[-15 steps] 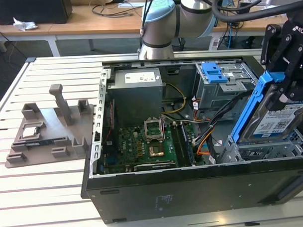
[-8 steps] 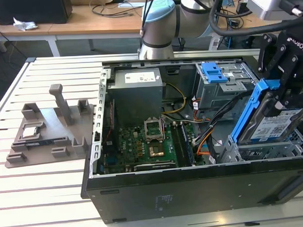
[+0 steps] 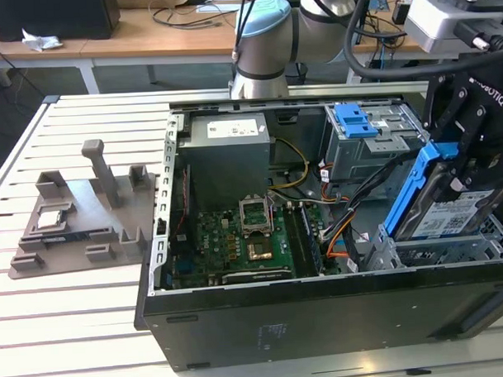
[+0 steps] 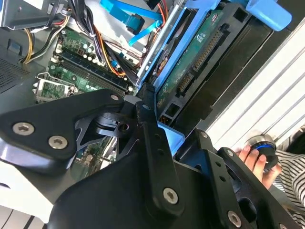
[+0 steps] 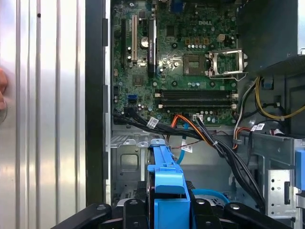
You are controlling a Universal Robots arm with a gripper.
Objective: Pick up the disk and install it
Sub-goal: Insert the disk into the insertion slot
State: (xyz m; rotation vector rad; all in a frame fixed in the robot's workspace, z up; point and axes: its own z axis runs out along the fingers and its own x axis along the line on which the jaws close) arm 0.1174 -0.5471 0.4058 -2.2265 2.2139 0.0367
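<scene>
The open computer case (image 3: 320,260) lies on the slatted counter (image 3: 66,327), and at its drive cage (image 3: 435,252) on the exterior view's right the hand (image 3: 470,168) pinches the disk (image 3: 451,210) (blue-framed, tilted, lower end entering the cage): picked up, not yet seated.

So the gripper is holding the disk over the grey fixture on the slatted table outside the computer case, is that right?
Not quite. The gripper does hold the disk, but not over the grey fixture, which sits outside the computer case at the exterior view's left. The exterior view shows the disk tilted over the metal drive bay inside the case, at that view's right.
</scene>
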